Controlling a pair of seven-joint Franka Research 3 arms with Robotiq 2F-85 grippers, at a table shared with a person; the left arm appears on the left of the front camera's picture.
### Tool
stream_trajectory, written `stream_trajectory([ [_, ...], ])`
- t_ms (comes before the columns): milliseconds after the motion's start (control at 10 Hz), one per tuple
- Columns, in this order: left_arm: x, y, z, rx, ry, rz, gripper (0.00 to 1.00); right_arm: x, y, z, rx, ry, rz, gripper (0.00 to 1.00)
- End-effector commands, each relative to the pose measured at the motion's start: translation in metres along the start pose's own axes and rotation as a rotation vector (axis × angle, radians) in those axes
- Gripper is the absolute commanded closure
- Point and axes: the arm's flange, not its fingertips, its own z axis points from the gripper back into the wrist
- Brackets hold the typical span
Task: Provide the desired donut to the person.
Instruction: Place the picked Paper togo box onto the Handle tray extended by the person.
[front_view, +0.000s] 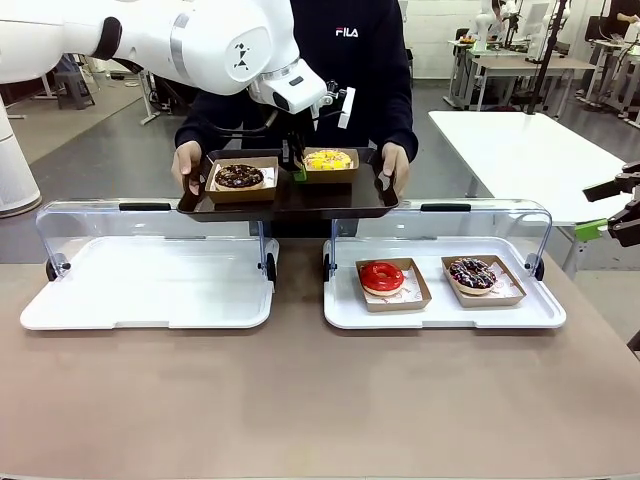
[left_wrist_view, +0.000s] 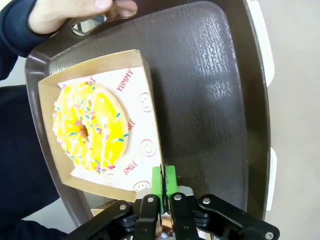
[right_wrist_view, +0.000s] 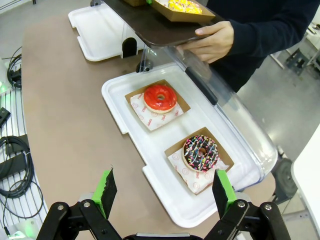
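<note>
Left gripper (left_wrist_view: 165, 185) pinching the paper tray edge of the yellow sprinkled donut (left_wrist_view: 91, 127), sitting on the dark tray (front_view: 290, 198) the person (front_view: 345, 60) is holding; right gripper (right_wrist_view: 165, 192) hanging wide open.

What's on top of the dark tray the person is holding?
On the dark tray sit two cardboard boxes: one with a chocolate donut, one with a yellow sprinkled donut. The left gripper pinches the yellow one's box wall. Paper liners hide the box floors.

At frame's top, you saw a yellow, sprinkle-flecked donut (front_view: 328, 159) and a chocolate-brown one (front_view: 239, 176) on the dark brown tray (front_view: 290, 203); lower right, a glossy red donut (front_view: 381, 276).
</note>
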Motion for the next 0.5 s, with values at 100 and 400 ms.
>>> stream_trajectory([
  [100, 0.0034, 0.0026, 0.0028, -0.06, -0.003, 0.03, 0.0, -0.0004, -0.0017, -0.0022, 0.009, -0.026, 0.001, 0.0],
  [400, 0.0049, 0.0029, 0.0086, -0.066, -0.006, 0.03, 0.22, -0.0004, -0.0017, -0.0022, 0.009, -0.026, 0.001, 0.0],
])
